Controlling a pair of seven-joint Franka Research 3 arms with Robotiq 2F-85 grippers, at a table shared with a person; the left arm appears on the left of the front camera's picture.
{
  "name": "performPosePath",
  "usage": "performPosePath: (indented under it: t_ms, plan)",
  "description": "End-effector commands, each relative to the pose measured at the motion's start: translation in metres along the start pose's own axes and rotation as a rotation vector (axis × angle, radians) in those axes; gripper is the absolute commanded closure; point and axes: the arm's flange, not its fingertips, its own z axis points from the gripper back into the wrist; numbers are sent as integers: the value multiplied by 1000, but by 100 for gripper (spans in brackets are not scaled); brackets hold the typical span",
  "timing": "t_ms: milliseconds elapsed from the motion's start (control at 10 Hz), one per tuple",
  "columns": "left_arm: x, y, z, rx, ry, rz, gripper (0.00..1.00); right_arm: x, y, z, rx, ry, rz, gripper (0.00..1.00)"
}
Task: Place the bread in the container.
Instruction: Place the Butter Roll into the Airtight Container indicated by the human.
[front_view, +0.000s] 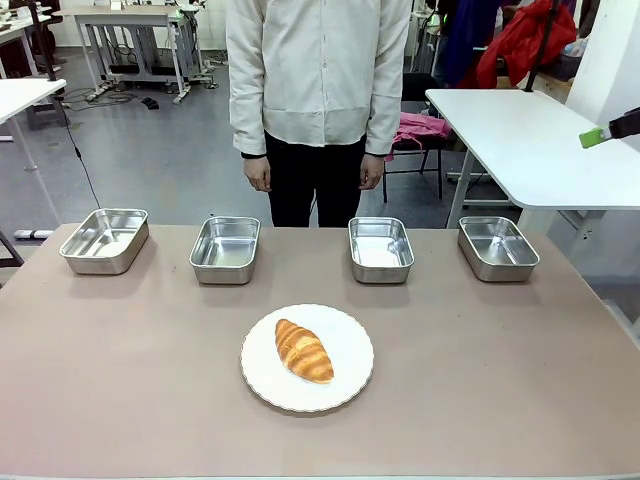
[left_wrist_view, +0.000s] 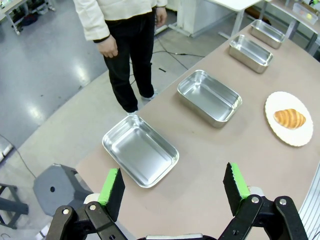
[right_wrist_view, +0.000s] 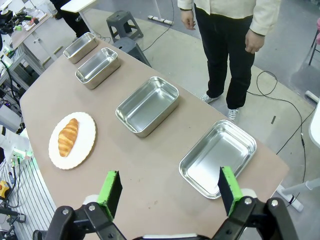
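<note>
Starting condition: nothing has been grasped; the task stands at its first step, the approach to the bread.
Bread location: lying on a round white plate at the middle of the surface, nearer the robot's side, long axis slanted across the plate.
Container location: four identical steel pans in a row along the far side, all empty: far-left container, inner-left container, inner-right container, far-right container. The two inner ones lie nearest the plate.
Left pincer: jaws fully apart, holding nothing, raised above its end of the surface, well apart from the bread.
Right pincer: jaws wide apart, holding nothing, raised above the opposite end.
Person: standing behind the row, hands hanging down, touching nothing.
Next move, judged: one arm descends over the plate, turns its wrist so the pads close across the narrow width of the bread, and grips lightly, since the crust probably crushes easily.
Target choice: the task does not say which pan; an inner one gives the shortest carry.
</note>
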Motion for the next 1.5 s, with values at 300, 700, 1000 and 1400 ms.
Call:
performPosePath:
  t_ms: [300,700,1000,1400]
  plan:
    - [-1,0,2,-2,-6,0,0,1,1,0,3,1,10,0]
    - [-1,0,2,-2,-6,0,0,1,1,0,3,1,10,0]
    - [-1,0,2,-2,-6,0,0,1,1,0,3,1,10,0]
    - [-1,0,2,-2,-6,0,0,1,1,0,3,1,10,0]
